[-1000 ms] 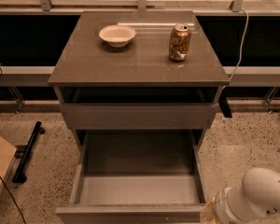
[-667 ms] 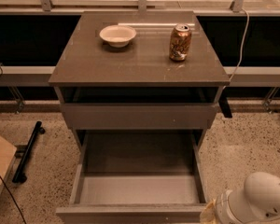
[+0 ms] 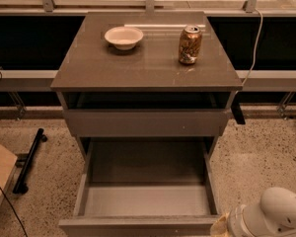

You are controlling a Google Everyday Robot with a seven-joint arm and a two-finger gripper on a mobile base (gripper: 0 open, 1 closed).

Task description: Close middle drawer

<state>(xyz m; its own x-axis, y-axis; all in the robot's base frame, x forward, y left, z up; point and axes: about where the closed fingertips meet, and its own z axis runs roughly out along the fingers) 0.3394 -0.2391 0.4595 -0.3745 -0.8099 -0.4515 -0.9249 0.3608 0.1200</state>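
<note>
The middle drawer (image 3: pixel 147 200) of the grey-brown cabinet (image 3: pixel 89 68) is pulled far out toward me. Its low plain front panel (image 3: pixel 138 226) is at the bottom edge of the camera view, and its lighter grey floor is bare. Above it, the drawer with the taller front panel (image 3: pixel 145 122) is shut. A white rounded arm segment (image 3: pixel 276 215) shows at the bottom right, just right of the open drawer's front corner. My gripper's fingers are in view just left of that segment.
A white bowl (image 3: pixel 124 36) and a drink can (image 3: pixel 190 44) stand on the cabinet top. A cardboard box (image 3: pixel 0 174) and a black bar (image 3: pixel 29 159) lie on the speckled floor at left. A cable (image 3: pixel 255 38) hangs at right.
The white arm segment has shifted slightly down and to the right. The drawers have not moved.
</note>
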